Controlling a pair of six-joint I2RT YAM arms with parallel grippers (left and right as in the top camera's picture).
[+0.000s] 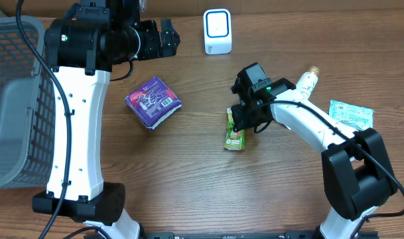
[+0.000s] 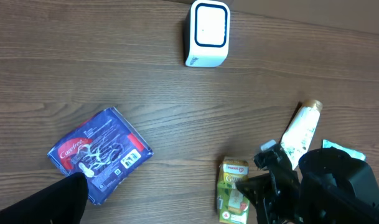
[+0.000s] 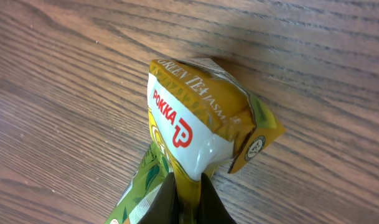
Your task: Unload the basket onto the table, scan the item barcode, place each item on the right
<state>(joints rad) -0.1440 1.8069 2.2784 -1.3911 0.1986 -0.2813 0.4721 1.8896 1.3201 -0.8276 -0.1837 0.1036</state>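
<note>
Overhead, the right gripper (image 1: pixel 240 123) is clamped on the middle of the green tea carton (image 1: pixel 235 137). The carton lies flat mid-table, its long axis pointing roughly toward the scanner (image 1: pixel 217 31). The left gripper (image 1: pixel 167 38) hangs spread and empty. The left wrist view shows carton and scanner well apart. The right wrist view shows the fingers (image 3: pixel 167 196) pinching the carton's crumpled middle, so a slow, level lift seems wise.

Runs brown with darker wood grain across the surface (image 1: pixel 188 186). Shows green and yellow on the tea carton (image 3: pixel 201 118), with a white panel and red lettering. Wears purple with red and white print on the packet (image 1: pixel 153 101). Reads white with a blue-edged face on the scanner (image 1: pixel 217 31) at top. Shows grey mesh on the basket (image 1: pixel 9 99) at far left.
</note>
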